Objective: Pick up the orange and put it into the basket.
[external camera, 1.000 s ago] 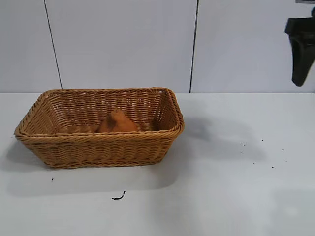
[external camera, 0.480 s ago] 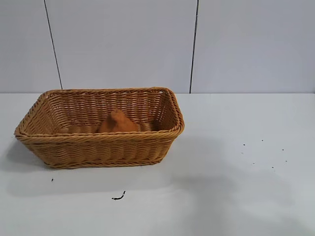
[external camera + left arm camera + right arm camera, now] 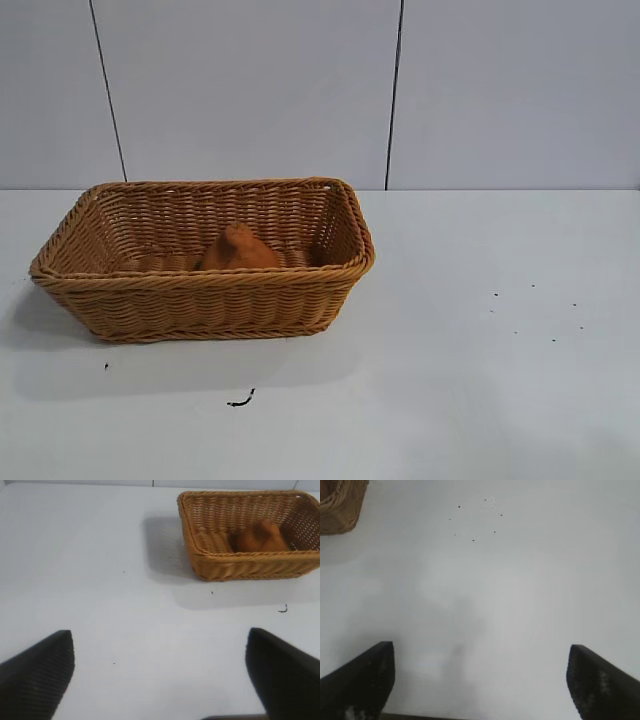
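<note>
The orange (image 3: 238,250), a dull orange-brown cone-shaped fruit, lies inside the tan wicker basket (image 3: 200,290) at the left of the white table. Both show in the left wrist view too, the orange (image 3: 261,536) inside the basket (image 3: 240,565). A corner of the basket (image 3: 340,510) shows in the right wrist view. My left gripper (image 3: 160,675) is open and empty above bare table, well away from the basket. My right gripper (image 3: 480,680) is open and empty above bare table. Neither gripper shows in the exterior view.
A small dark scrap (image 3: 240,400) lies on the table in front of the basket. Several dark specks (image 3: 540,315) dot the table at the right. A white panelled wall stands behind the table.
The right gripper, seen at the top right of the exterior view one second ago, has moved out of that view. Its shadow on the table has faded. Basket and orange have not moved.
</note>
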Robot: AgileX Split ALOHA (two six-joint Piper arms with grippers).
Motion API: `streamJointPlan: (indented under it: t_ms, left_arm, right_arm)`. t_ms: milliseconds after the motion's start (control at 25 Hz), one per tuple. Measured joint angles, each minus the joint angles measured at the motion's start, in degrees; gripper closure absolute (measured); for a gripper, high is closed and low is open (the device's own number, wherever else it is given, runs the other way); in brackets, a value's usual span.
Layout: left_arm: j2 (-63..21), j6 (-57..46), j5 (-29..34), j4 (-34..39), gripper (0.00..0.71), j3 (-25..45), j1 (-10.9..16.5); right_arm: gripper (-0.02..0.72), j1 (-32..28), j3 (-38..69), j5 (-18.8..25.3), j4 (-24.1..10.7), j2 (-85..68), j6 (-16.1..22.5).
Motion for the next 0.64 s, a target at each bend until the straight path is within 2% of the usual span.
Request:
streamJointPlan:
  t_ms: [320,640]
  left_arm:
    - [0.0,0.0,0.0,0.0,0.044,0.0,0.0]
    - [0.0,0.0,0.0,0.0,0.044,0.0,0.0]
  right_arm:
    - [0.066,0.0,0.05,-0.67,0.0,-13.01,-0.12]
    - [0.066,0.0,0.05,-0.67,0.0,-13.57,-0.17]
